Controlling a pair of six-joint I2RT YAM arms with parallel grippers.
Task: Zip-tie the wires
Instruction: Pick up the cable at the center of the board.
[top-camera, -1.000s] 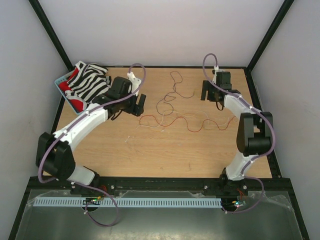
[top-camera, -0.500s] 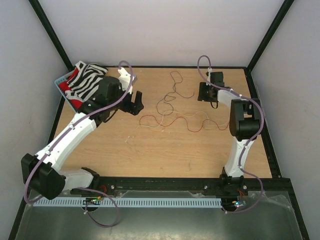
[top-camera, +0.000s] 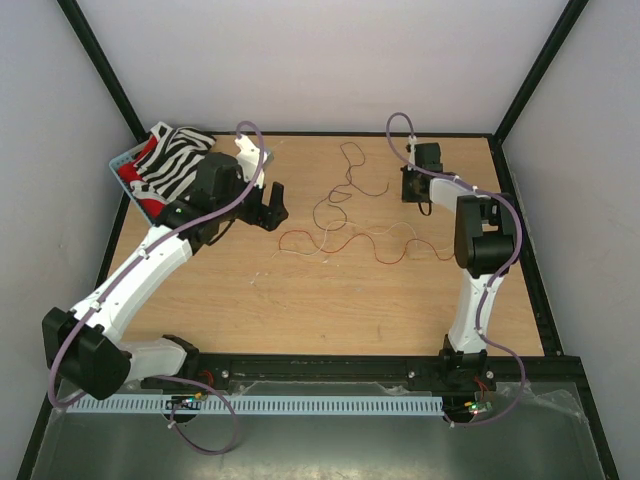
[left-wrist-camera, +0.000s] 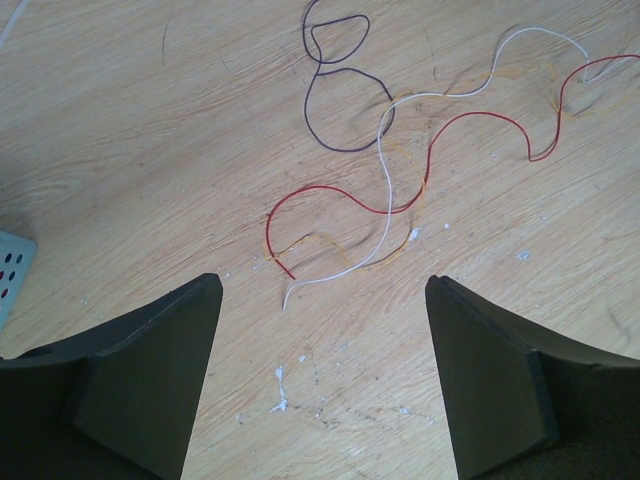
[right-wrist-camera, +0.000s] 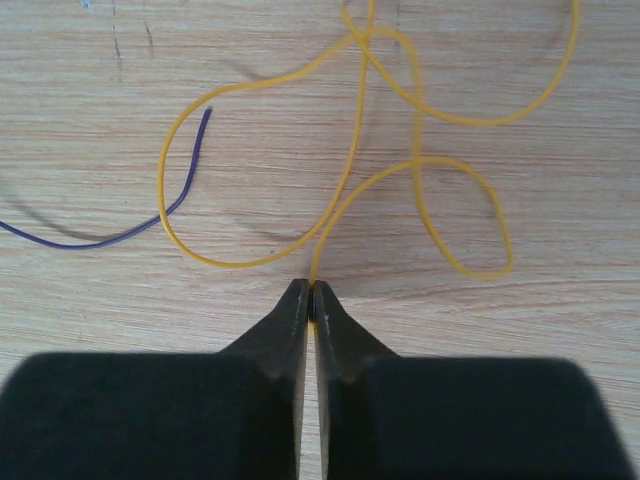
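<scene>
Several wires (top-camera: 345, 238): loose curls across bench (top-camera: 300, 310).
Left hand (left-wrist-camera: 322, 288): wide, holding nothing, above red wire (left-wrist-camera: 320, 190) end.
Right hand (right-wrist-camera: 312, 298): narrow, seemingly pinching yellow wire (right-wrist-camera: 345, 190) end.

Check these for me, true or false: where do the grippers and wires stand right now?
1. The right gripper is shut on the yellow wire. True.
2. The left gripper is shut on the red wire. False: it is open and holds nothing; the red wire lies on the table ahead of it.
3. A zebra-striped cloth lies in the basket at the far left. True.
4. The purple wire sits in the right gripper. False: the purple wire lies free to the left of it.
</scene>
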